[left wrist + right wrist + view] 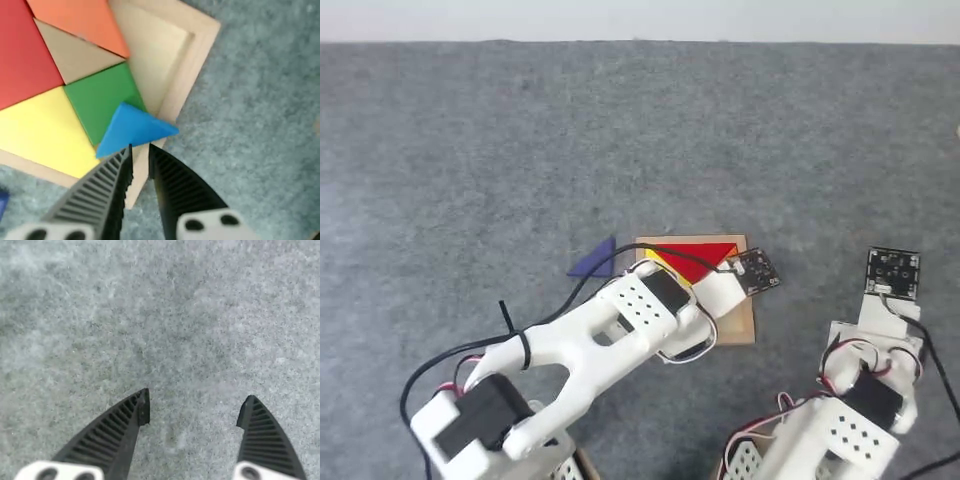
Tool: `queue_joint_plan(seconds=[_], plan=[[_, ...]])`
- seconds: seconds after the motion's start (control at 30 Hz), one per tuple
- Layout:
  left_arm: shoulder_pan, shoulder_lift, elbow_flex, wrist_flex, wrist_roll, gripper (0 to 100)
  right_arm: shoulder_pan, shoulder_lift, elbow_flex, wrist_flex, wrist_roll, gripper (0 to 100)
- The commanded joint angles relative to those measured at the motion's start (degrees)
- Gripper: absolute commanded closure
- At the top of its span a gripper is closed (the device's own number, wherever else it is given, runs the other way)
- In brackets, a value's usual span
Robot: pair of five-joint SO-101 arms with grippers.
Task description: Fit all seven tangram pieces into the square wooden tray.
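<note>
The square wooden tray [201, 44] holds a red [22, 55], an orange [80, 20], a tan [75, 55], a green [102, 100] and a yellow piece [45, 132]. A blue triangle [135, 127] lies tilted across the green piece and the tray's rim, beside a bare slot [155, 55]. My left gripper [140, 149] is shut to a narrow gap, with its tips at the triangle's edge. In the high view the left arm [640, 310] covers much of the tray [740, 322]. My right gripper [195, 410] hangs open over bare carpet.
A dark blue piece [595, 260] lies on the grey carpet just left of the tray. The right arm [865, 400] stands at the lower right, apart from the tray. Open carpet spreads across the far half of the table.
</note>
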Motion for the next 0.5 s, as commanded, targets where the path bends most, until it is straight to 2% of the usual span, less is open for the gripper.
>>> queue_joint_plan(seconds=[0.0, 0.47], plan=[[0.0, -0.8, -2.3, -1.8, 0.9, 94, 1.0, -1.1, -0.2, -1.1, 0.8, 70.3], [-0.1, -0.9, -3.1, -3.5, 3.2, 94, 0.9, -1.1, -0.2, -1.1, 0.9, 70.3]])
